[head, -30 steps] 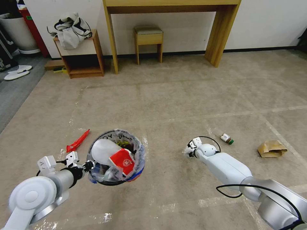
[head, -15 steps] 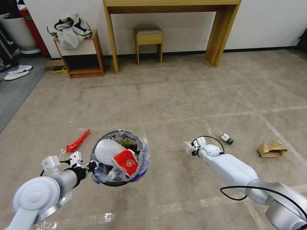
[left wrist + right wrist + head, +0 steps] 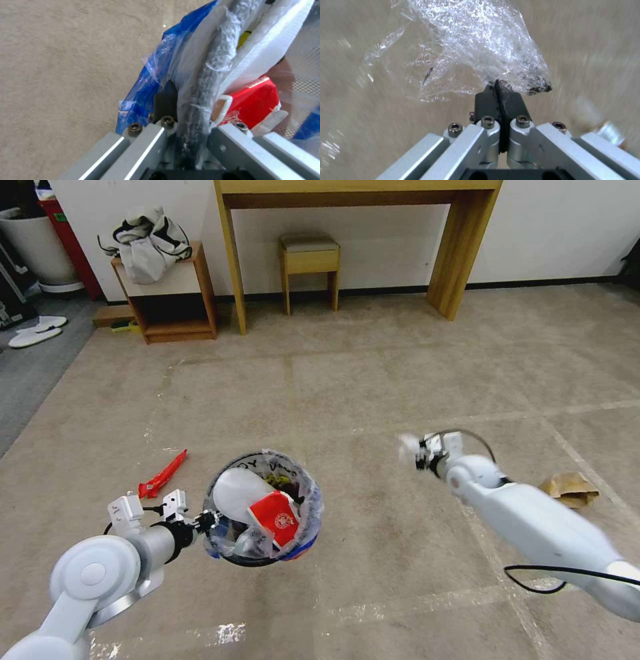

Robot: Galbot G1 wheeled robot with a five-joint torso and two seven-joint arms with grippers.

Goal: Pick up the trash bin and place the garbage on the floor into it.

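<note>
Since a second ago my right gripper has lifted off the floor and swung up toward 1 o'clock, hauling a crumpled clear plastic wrap with it, and the trash bin has drifted a bit to the right.

Room-wise: beige carpet with pale tape lines, a wooden table and a stool at 12 o'clock by the wall, a low shelf with a bag on it at 11. A red wrapper lies at 10 o'clock from the bin, and a brown paper bag at 3 o'clock, half behind my right arm.

My right fingers are pinched fully together on that plastic wrap. My left gripper is clamped on the bin's rim at its 9 o'clock side, liner bag squeezed in too, holding the bin off the carpet with litter already inside.
</note>
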